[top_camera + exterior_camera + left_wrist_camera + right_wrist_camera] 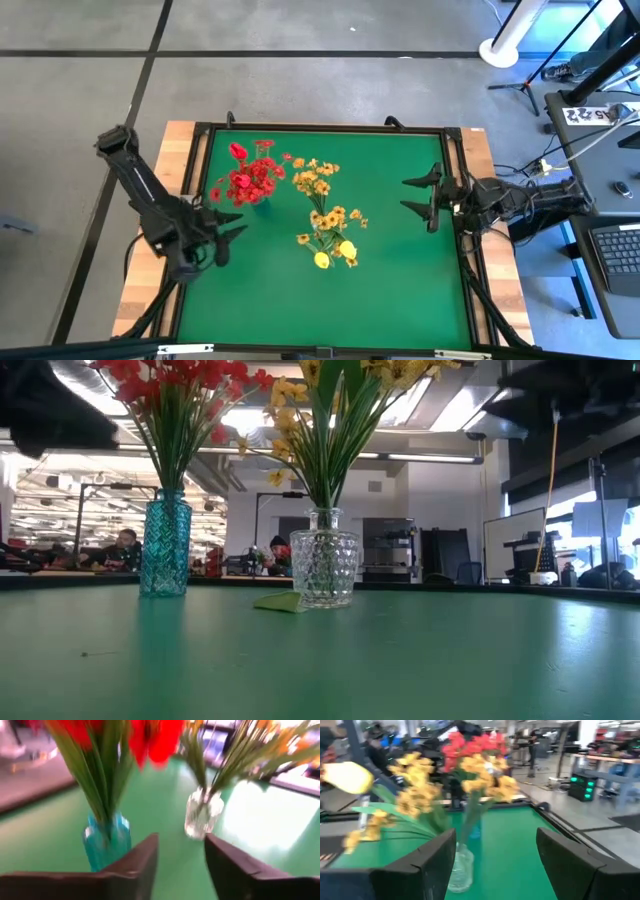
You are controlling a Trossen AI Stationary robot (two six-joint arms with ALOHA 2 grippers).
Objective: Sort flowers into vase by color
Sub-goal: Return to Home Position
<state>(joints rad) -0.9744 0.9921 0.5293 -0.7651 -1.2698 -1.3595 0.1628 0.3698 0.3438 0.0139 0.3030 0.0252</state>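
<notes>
On the green mat (400, 290), upper centre of the high view: two vases, near each other but not touching.

- Blue vase (165, 545): upright, at left in the low view. It holds the red flowers (250, 178), stems down and blooms fanned out above the neck.
- Clear glass vase (323, 568): upright, right of the blue one in the low view. It holds the yellow flowers (325, 215). Two larger yellow buds (347, 248) hang at the lower edge of that bunch in the high view.
- Sorting by colour looks complete. No loose sprig shows on the mat in the high view.
- A small green scrap (280, 602) lies flat on the mat just beside the glass vase's foot, possibly a fallen leaf. The low view is too coarse to be sure.

Left gripper (243, 222): left of centre in the high view, near the mat's left border and pointed toward the blue vase. Its fingers (142, 860) are parted and hold nothing.

Right gripper (404, 195): right of centre, near the mat's right border and well apart from both vases. Its fingers (432, 860) are spread wide and hold nothing.
</notes>
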